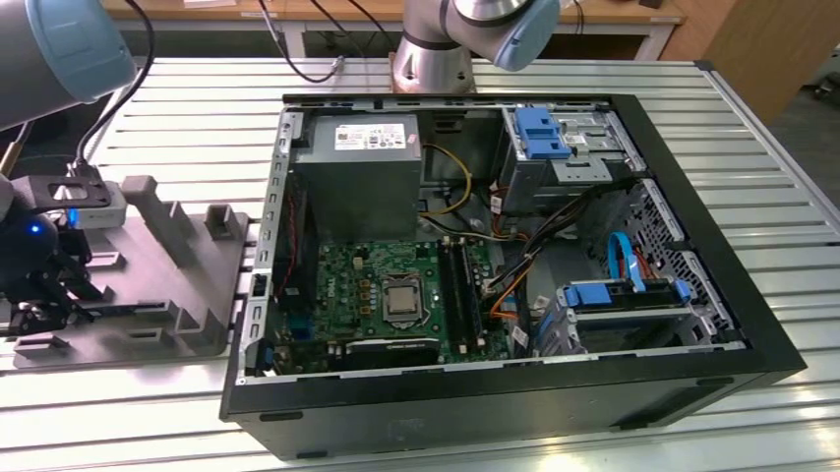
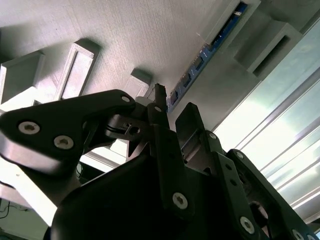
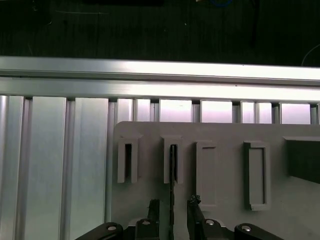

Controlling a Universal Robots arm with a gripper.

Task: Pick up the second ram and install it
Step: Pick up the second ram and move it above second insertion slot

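The second ram [image 3: 171, 172] stands on edge in a slot of the grey holder [image 3: 225, 135], and in the first wrist view it appears as a thin dark line. In the second wrist view it is a dark board with a blue edge [image 2: 207, 50] running toward the fingers. My gripper [image 3: 173, 206] is open and straddles the ram's near end, one finger [image 3: 153, 207] on each side with a gap to the board. In the exterior view the gripper [image 1: 39, 295] hangs over the holder [image 1: 171, 275] at the exterior view's left, beside the computer case.
The open computer case [image 1: 683, 236] lies in the middle of the slatted metal table [image 1: 197, 98]. Inside are the motherboard with its silver CPU socket [image 1: 400, 300], long black memory slots [image 1: 459, 285], a power supply [image 1: 357, 167] and blue drive brackets [image 1: 541, 133].
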